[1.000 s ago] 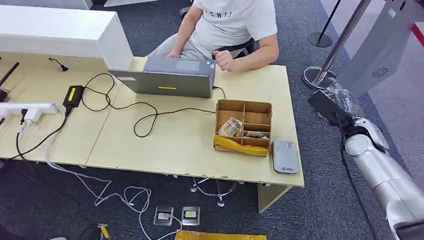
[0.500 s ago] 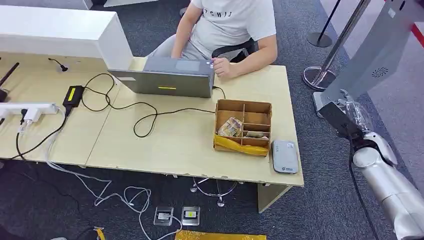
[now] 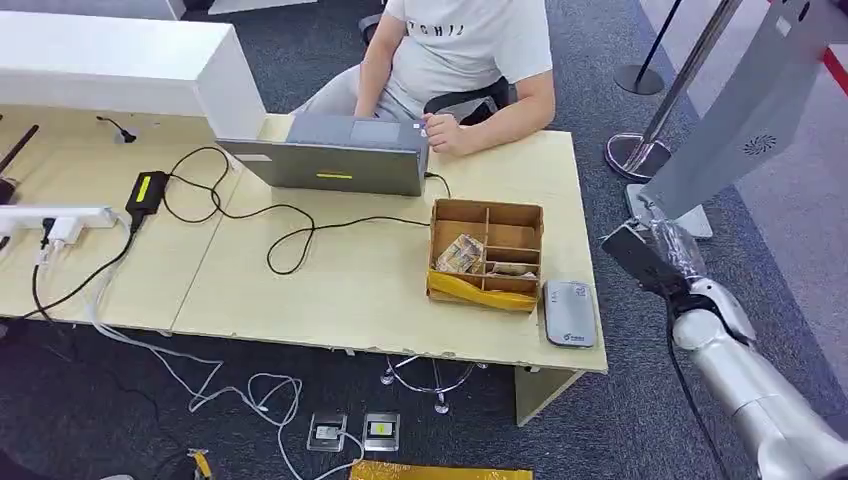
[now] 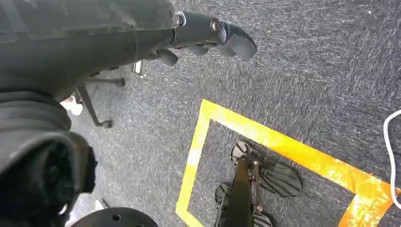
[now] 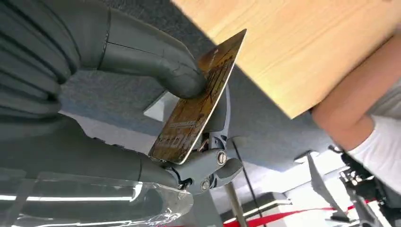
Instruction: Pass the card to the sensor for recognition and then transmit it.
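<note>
**Q:** Head view: what lies on the table, and where is the right hand?

**A:** The wooden table (image 3: 330, 290) carries a grey card sensor (image 3: 570, 313) near its right front corner, just beside a partitioned cardboard box (image 3: 487, 254). Behind these stands a laptop (image 3: 335, 155), at which a person (image 3: 455, 60) is seated. A black cable (image 3: 300, 225) loops across the tabletop, and a power strip (image 3: 60, 218) lies at the left. The right hand (image 3: 655, 255) hangs off the table's right edge, above the carpet (image 3: 640, 400), apart from the sensor; its fingers cannot be made out here.

**Q:** Left wrist view: how does the left hand stand?

**A:** The left hand (image 4: 208, 35) points down at the carpet, where yellow floor tape (image 4: 265, 137) forms a corner. Its dark fingers (image 4: 236, 42) are extended and hold nothing.

**Q:** Right wrist view: where is the card?

**A:** The brown-gold card (image 5: 198, 104) is pinched in the right hand (image 5: 189, 123), the thick grey thumb (image 5: 151, 59) pressing on one face and darker fingers (image 5: 208, 168) backing the other. The card stands tilted, its far end toward the table edge (image 5: 293, 52), with the person's arm (image 5: 354, 109) beyond.
</note>
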